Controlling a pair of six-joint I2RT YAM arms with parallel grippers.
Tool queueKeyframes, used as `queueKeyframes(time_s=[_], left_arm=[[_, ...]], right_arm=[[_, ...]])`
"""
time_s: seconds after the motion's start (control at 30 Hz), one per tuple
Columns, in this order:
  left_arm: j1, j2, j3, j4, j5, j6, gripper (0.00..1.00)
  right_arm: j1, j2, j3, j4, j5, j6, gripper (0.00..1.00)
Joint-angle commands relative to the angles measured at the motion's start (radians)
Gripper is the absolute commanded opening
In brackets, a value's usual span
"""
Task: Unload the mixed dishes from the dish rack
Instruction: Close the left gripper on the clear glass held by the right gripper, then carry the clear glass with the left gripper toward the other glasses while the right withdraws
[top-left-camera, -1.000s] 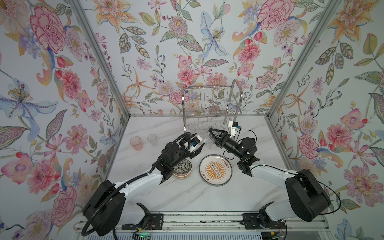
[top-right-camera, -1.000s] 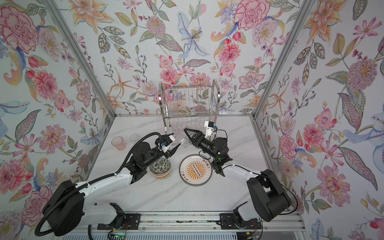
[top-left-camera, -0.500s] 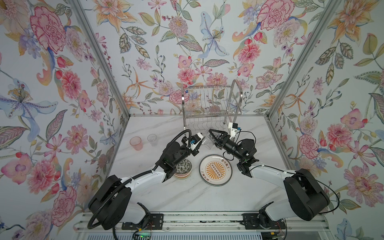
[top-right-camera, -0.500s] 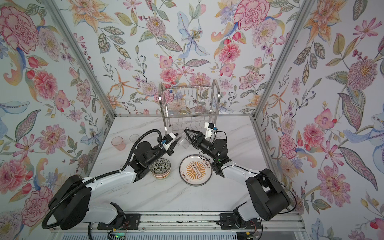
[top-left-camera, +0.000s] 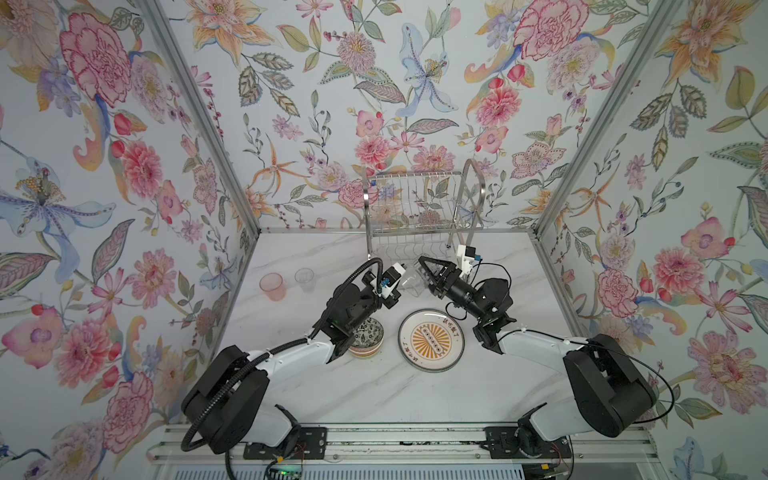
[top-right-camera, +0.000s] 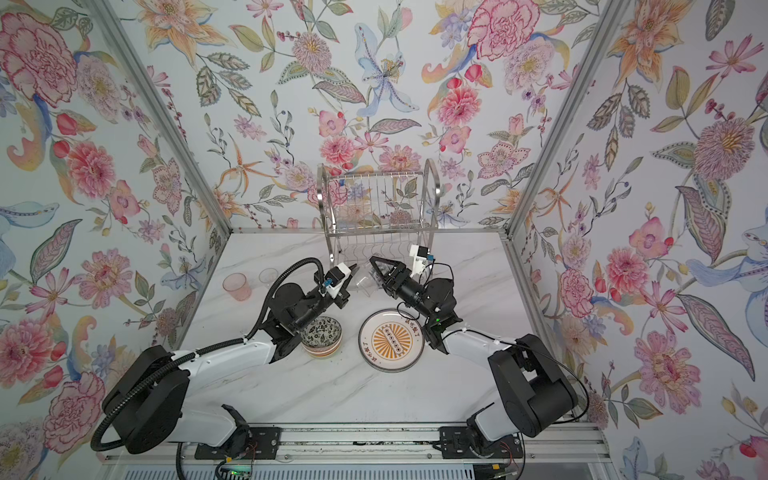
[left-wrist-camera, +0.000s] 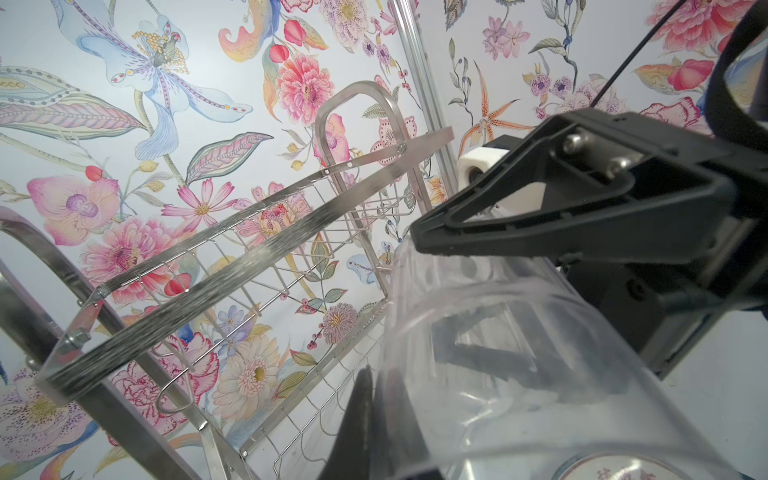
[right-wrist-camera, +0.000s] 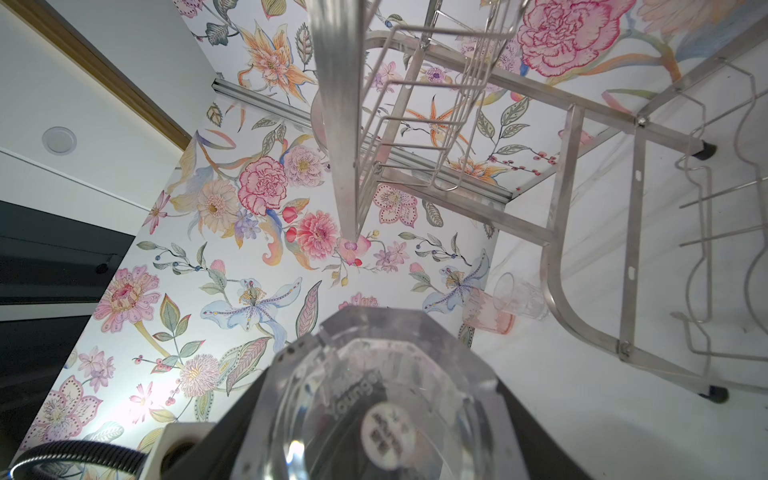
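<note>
Now, before the dish rack (top-left-camera: 366, 208), the clear cup (top-left-camera: 409, 280) hangs in mid-air, its body spanned by the right gripper (top-left-camera: 424, 274), its wall pinched by the closed left gripper (top-left-camera: 400, 284); confirm your left pinch before releasing right.

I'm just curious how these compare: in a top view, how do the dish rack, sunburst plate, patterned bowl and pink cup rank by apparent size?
Largest to smallest:
dish rack
sunburst plate
patterned bowl (partly covered, so less sure)
pink cup
</note>
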Motion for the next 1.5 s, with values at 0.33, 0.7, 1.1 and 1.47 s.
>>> queueKeyframes(time_s=[0.33,0.7,1.1,1.47], left_arm=[[-0.02,-0.178,-0.067,-0.052,-0.178,-0.053,0.0],[-0.029,-0.46,-0.115,-0.306,-0.439,-0.093,0.0],[-0.002,-0.655,-0.026,-0.711,-0.755,-0.156,0.0],[0.363,-0.475,0.291,-1.183,-0.472,-0.311,0.0]], right_arm=[[-0.075,-0.188,0.097,-0.433,-0.048,-0.498,0.99],[0.042,-0.343,0.052,-0.582,0.289,-1.086,0.99],[0.207,-0.303,0.05,-0.536,0.41,-1.398,0.99],[0.287,-0.271,0.07,-0.575,0.419,-1.528,0.99]])
